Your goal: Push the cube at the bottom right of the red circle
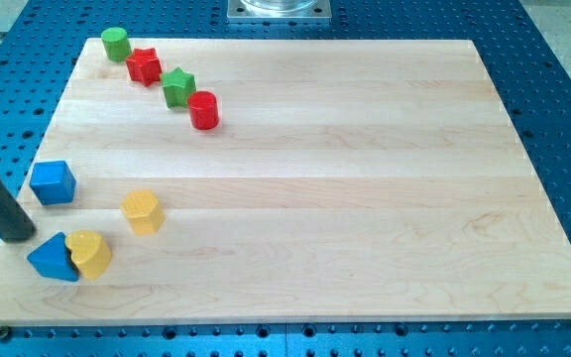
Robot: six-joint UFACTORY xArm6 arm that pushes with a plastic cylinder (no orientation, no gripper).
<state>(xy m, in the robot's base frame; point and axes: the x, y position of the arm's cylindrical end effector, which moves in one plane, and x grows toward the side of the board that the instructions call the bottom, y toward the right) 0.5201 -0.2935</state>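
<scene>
My tip (18, 236) rests bare on the board's (365, 198) left edge, touching nothing, just left of the blue wedge (53, 258). The blue cube (53, 182) sits just above-right of it; the red cylinder (204, 110) lies far up-right.

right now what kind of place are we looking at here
Probably a robotics lab bench: a wooden board lies on a blue perforated table, small coloured blocks like the blue cube sit on it, and my tip rests just below-left of that cube.
</scene>
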